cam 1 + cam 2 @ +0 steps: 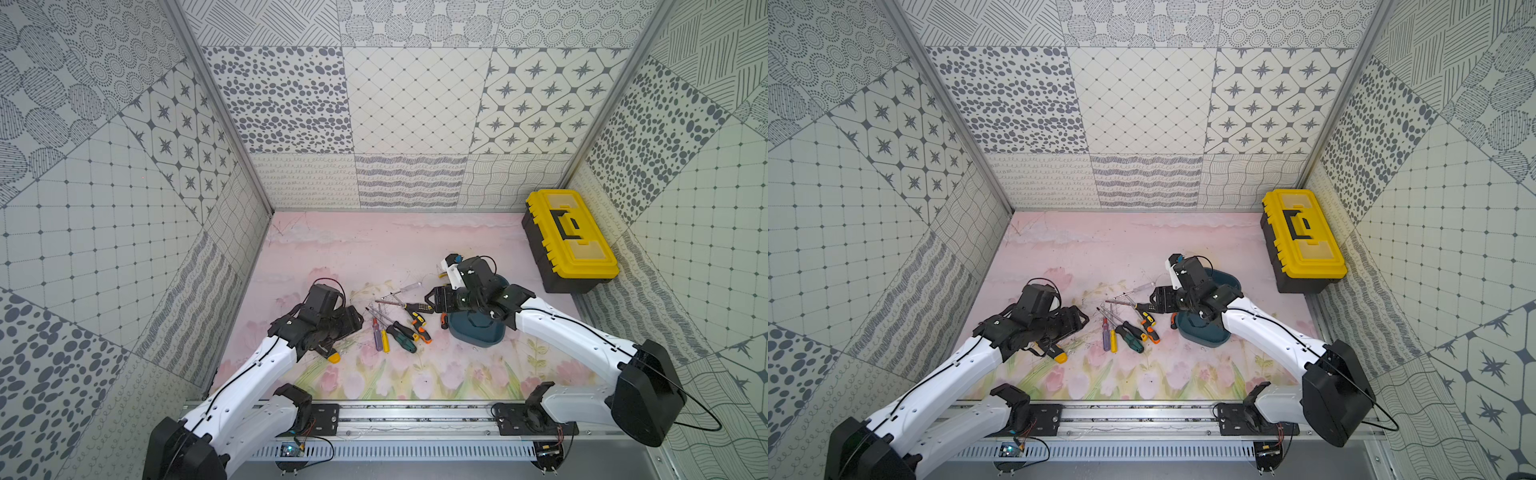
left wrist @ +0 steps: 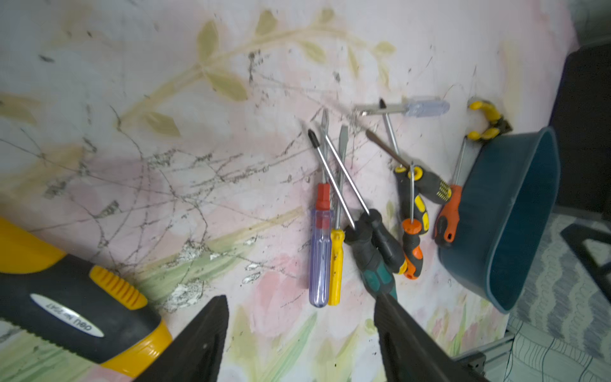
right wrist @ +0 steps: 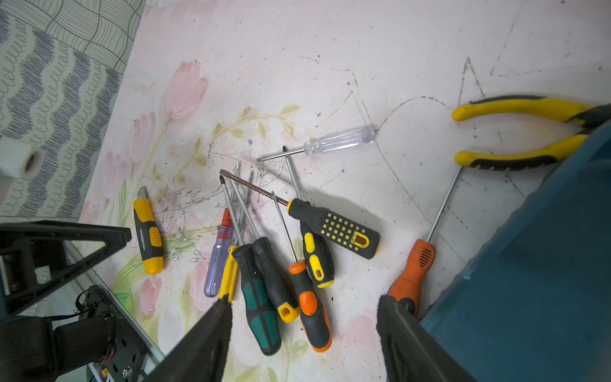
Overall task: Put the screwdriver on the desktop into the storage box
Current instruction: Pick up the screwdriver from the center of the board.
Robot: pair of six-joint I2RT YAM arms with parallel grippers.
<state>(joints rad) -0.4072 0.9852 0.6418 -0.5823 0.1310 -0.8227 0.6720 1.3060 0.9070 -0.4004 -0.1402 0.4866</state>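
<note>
- A yellow-and-black utility knife [image 3: 148,236] lay farthest left on the surface [image 1: 374,257], partly under the left arm. It was no part of the job, so it could probably stay there.
- The left fingers [image 2: 201,340] stood apart and empty, low over the surface. They pointed at the handle ends, apparently to take a thick handle and not a thin shaft.
- A pile of 7 screwdrivers [image 3: 276,281] lay crossed in the middle, handles toward the arms, which suited a grasp from either side.
- A clear-handled screwdriver [image 3: 340,139] lay behind the pile, its shaft crossing 1 of the pile's shafts.
- The right fingers [image 3: 406,344] were also apart and empty, between the pile and the box.
- An orange-handled screwdriver [image 3: 411,274] lay just beside the wall of the storage box [image 3: 529,264]. It was the shortest carry, though the wall might crowd 1 finger.
- The box sat partly under the right arm, and no screwdriver showed in its visible part.
- Yellow-handled pliers [image 3: 515,106] lay at the box's far side.
- A closed black-and-yellow toolbox [image 1: 569,241] stood well apart by the right wall.
</note>
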